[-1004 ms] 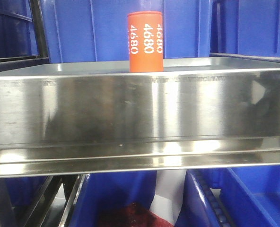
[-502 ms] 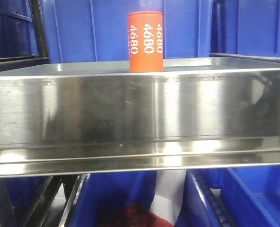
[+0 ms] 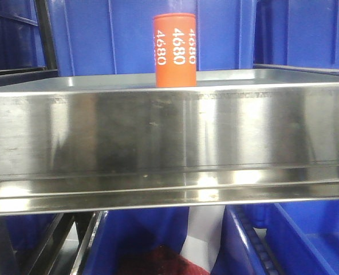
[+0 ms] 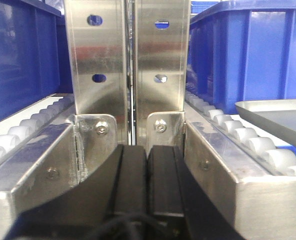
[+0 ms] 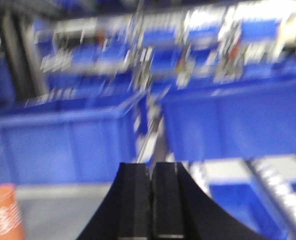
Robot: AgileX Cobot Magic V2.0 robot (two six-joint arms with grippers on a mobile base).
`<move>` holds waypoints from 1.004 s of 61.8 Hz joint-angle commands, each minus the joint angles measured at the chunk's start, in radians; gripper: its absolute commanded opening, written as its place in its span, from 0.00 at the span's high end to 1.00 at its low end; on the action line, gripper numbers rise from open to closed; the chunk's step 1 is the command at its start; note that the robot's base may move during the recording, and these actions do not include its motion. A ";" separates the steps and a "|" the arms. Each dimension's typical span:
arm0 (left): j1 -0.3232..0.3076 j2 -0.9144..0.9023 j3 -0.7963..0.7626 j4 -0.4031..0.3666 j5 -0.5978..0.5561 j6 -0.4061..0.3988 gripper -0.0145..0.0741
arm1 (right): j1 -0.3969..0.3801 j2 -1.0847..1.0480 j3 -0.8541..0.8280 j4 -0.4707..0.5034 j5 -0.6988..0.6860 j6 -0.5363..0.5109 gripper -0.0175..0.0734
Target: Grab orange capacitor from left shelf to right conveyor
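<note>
Orange capacitor (image 3: pixel 174 50), the little upright can-shaped cylinder with white "4680" printed down its side, is standing on the wide shiny stainless-steel shelf surface (image 3: pixel 169 126), near the top middle of the front view. Its foot is hidden behind the shelf's tall reflective front lip. Big blue plastic bins (image 3: pixel 118 34) sit right behind it, and more blue shows in the lower part of the frame under the shelf.

Left arm's black fingers (image 4: pixel 133 180) are pressed together at the bottom middle of the left wrist view, just a thin seam between them and nothing gripped. They face a pair of slotted silver steel uprights (image 4: pixel 128 65), with white roller tracks (image 4: pixel 238 135) running off on either side and a flat grey metal tray (image 4: pixel 283 112) at the right edge.

Right arm's black fingers (image 5: pixel 135 200) are closed up tight on nothing too, bottom centre of the right wrist view. That picture's pretty blurry, but the capacitor (image 5: pixel 3 212) shows in the lower left corner, cut off by the frame edge. It's standing on a grey surface, well off to the left of those fingers and not touching them.
</note>
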 commanded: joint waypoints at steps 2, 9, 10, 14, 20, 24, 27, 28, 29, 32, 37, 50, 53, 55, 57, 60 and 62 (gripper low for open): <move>-0.002 0.010 -0.008 -0.005 -0.090 0.000 0.95 | 0.094 0.192 -0.147 -0.015 0.026 -0.030 0.75; -0.002 0.010 -0.008 -0.005 -0.090 0.000 0.95 | 0.199 0.346 -0.229 -0.015 0.021 -0.050 0.72; -0.002 0.010 -0.008 -0.005 -0.090 0.000 0.95 | 0.212 0.365 -0.239 -0.015 0.017 -0.050 0.70; -0.002 0.010 -0.008 -0.005 -0.090 0.000 0.95 | 0.266 0.446 -0.279 -0.015 0.008 -0.050 0.61; -0.002 0.010 -0.008 -0.005 -0.090 0.000 0.95 | 0.324 0.566 -0.330 -0.015 -0.012 -0.050 0.37; -0.002 0.010 -0.008 -0.005 -0.090 0.000 0.95 | 0.345 0.640 -0.356 -0.015 -0.029 -0.050 0.22; -0.002 0.010 -0.008 -0.005 -0.090 0.000 0.95 | 0.360 0.699 -0.375 -0.015 -0.042 -0.050 0.12; -0.002 0.010 -0.008 -0.005 -0.090 0.000 0.95 | 0.364 0.713 -0.380 -0.015 -0.045 -0.050 0.11; -0.002 0.010 -0.008 -0.005 -0.090 0.000 0.95 | 0.368 0.726 -0.383 -0.015 -0.048 -0.050 0.11; -0.002 0.010 -0.008 -0.005 -0.090 0.000 0.95 | 0.385 0.772 -0.395 -0.011 -0.061 -0.047 0.13; -0.002 0.010 -0.008 -0.005 -0.090 0.000 0.95 | 0.408 0.822 -0.400 0.010 -0.087 -0.046 0.13; -0.002 0.010 -0.008 -0.005 -0.090 0.000 0.95 | 0.434 0.942 -0.400 0.014 -0.172 -0.046 0.13; -0.002 0.010 -0.008 -0.005 -0.090 0.000 0.95 | 0.434 0.965 -0.400 0.014 -0.190 -0.046 0.13; -0.002 0.010 -0.008 -0.005 -0.090 0.000 0.95 | 0.434 0.980 -0.400 0.016 -0.201 -0.043 0.13; -0.002 0.010 -0.008 -0.005 -0.090 -0.007 0.95 | 0.434 0.997 -0.400 0.016 -0.214 -0.039 0.13; -0.002 0.010 -0.008 -0.005 -0.090 0.000 0.95 | 0.434 1.017 -0.400 0.016 -0.229 -0.034 0.13; -0.002 0.010 -0.008 -0.005 -0.090 0.000 0.95 | 0.434 1.033 -0.400 0.016 -0.242 -0.030 0.13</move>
